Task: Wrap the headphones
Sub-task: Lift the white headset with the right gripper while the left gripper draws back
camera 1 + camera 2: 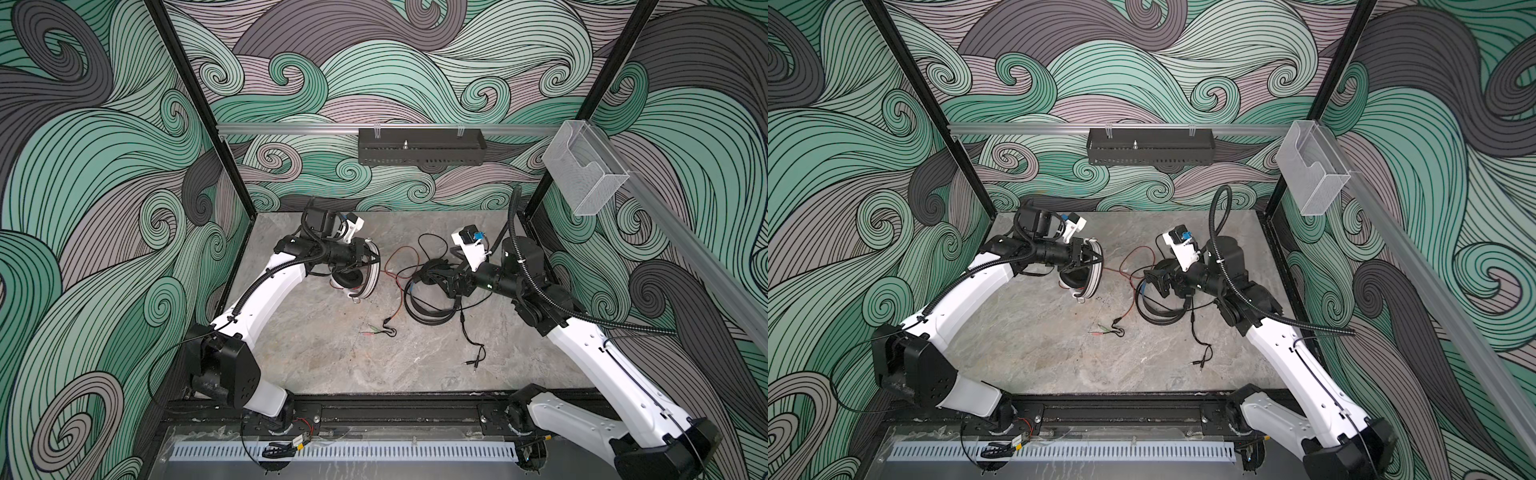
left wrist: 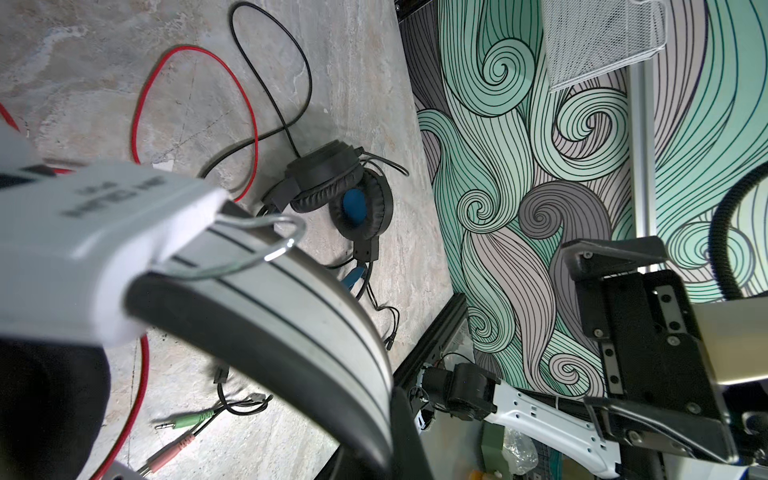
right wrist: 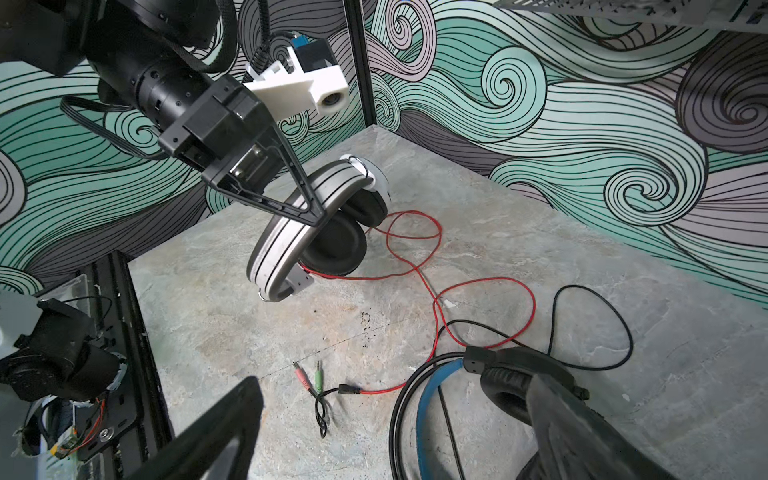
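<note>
My left hand [image 1: 377,259] pinches the white headset [image 1: 368,277] by its headband at the table's [image 1: 332,361] ten o'clock. My right hand [image 1: 455,286] hangs spread over the black headset [image 1: 430,316] at two o'clock.

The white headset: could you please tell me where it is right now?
In both top views the white headset is left of centre, headband gripped by the left pincer, its red cord trailing right toward the black headset.

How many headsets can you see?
2. The white headset is held in the left end effector; the black headset lies on the table below the right end effector.
</note>
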You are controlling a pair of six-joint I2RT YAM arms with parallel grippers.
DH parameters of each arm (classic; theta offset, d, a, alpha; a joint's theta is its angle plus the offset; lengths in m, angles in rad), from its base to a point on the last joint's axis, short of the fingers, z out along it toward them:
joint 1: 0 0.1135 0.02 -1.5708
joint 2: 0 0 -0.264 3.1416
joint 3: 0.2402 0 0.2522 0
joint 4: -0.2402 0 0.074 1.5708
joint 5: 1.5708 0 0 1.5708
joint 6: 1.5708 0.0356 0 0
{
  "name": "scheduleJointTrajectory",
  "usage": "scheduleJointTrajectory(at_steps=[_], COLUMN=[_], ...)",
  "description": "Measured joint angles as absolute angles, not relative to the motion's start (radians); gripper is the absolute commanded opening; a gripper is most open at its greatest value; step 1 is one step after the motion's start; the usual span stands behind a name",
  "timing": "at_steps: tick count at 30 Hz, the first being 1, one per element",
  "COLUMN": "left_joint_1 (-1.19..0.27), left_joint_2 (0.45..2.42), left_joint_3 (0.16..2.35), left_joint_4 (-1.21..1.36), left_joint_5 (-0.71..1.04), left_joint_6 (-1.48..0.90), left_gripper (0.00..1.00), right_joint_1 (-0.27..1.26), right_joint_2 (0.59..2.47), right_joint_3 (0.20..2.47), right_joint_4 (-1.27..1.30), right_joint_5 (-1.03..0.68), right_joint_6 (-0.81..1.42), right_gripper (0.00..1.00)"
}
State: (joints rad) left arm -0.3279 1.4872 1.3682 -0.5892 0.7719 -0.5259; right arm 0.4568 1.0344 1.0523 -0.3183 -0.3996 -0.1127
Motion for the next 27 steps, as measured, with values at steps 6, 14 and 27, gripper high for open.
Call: scheduleJointTrajectory(at_steps=[6, 14, 27], left_joint_1=[-0.315, -0.315, -0.417], left_joint_2=[1.451, 1.352, 1.348], left_joint_3=[1.368, 1.327, 1.316], left_joint_4=[-0.573, -0.374, -0.278], left_joint_5=[0.813, 0.822, 0.607], left_joint_6=[-0.591, -0.812, -1.082], left_gripper=[0.0, 0.0, 0.0], right_joint_1=[0.459, 0.492, 0.549], right_joint_2=[1.03, 1.026, 1.139], right_joint_3=[1.047, 1.013, 1.015], right_joint_4=[-0.287, -0.187, -0.056], right_joint_5=[-0.4, -0.436, -0.615], right_joint_6=[-0.17, -0.045, 0.171], right_gripper=[1.0, 1.0, 0.99])
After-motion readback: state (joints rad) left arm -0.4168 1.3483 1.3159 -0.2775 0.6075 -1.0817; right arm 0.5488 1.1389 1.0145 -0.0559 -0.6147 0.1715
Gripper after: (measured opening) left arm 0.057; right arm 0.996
